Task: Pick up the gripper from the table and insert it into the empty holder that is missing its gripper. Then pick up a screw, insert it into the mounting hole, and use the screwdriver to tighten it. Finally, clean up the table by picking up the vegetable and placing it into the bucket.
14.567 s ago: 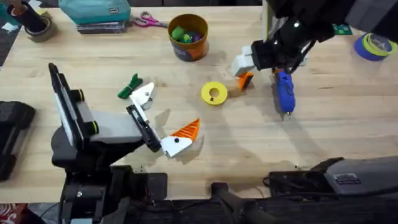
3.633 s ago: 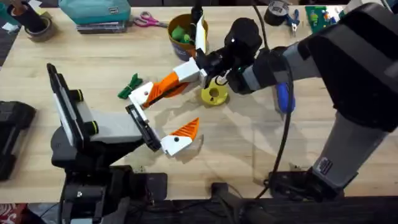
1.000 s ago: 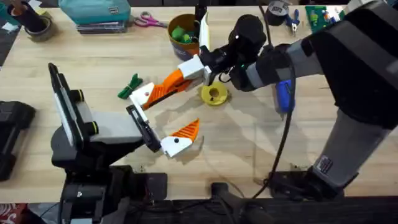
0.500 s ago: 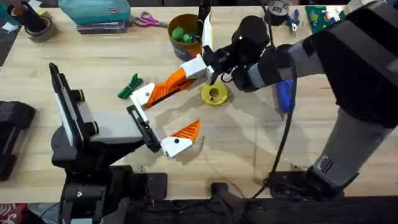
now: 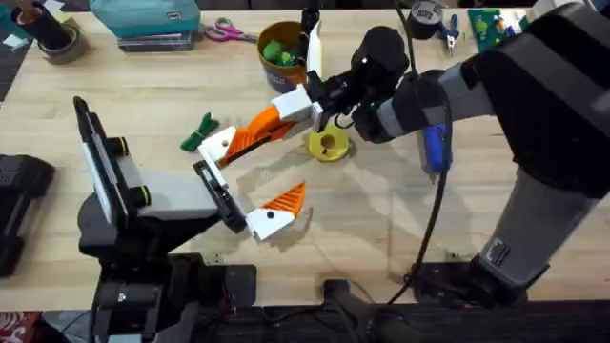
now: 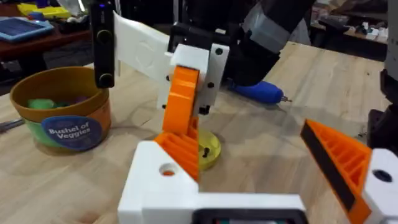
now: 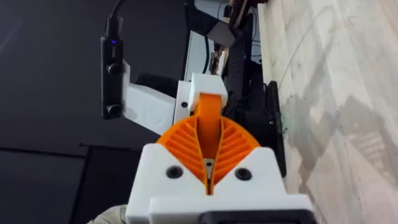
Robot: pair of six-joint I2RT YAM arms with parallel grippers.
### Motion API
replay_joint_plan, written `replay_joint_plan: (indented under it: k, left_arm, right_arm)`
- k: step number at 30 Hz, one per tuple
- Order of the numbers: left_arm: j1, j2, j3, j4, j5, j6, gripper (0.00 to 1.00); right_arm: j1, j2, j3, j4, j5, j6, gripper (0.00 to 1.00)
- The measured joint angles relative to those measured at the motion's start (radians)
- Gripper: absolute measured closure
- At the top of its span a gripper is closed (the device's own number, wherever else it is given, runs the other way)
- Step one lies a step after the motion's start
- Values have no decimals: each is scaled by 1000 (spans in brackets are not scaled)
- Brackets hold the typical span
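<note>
Wood bench [image 5: 534, 219] cluttered. Right pincer [image 5: 286, 111] pinching orange gripper [image 5: 250, 133], tip at white holder [image 5: 220, 145]; seating depth unclear. Left pincer [image 5: 250, 181] spread. Risk: slight tilt jams wedge, or it slips free.

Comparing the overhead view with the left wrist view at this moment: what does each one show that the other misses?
Overhead alone: the vegetable lying on the table beside the left arm, and the scissors at the far edge.

Left wrist alone: the bucket's label reading "Bushel of Veggies", and the small hole in the holder.

Both: the bucket, the yellow disc, the screwdriver, and the right hand shut on the gripper, bringing it to the holder.
</note>
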State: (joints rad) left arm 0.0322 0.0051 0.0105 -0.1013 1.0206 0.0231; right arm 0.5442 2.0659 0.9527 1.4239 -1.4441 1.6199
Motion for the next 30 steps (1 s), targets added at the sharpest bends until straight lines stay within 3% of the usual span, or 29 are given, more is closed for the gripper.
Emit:
replay_joint_plan:
  k: [16,17,20,21,30]
  left_arm:
    - [0,0,0,0,0,0,15]
    - [0,0,0,-1,5,-1,15]
    - [0,0,0,-1,5,-2,15]
    - [0,0,0,-1,5,-2,15]
    - [0,0,0,-1,5,-2,15]
  right_arm:
    - [0,0,0,-1,0,1,972]
    - [5,0,0,1,3,3,583]
    - [12,0,0,1,7,3,120]
    - [14,0,0,3,7,1,37]
    - [10,0,0,2,7,3,7]
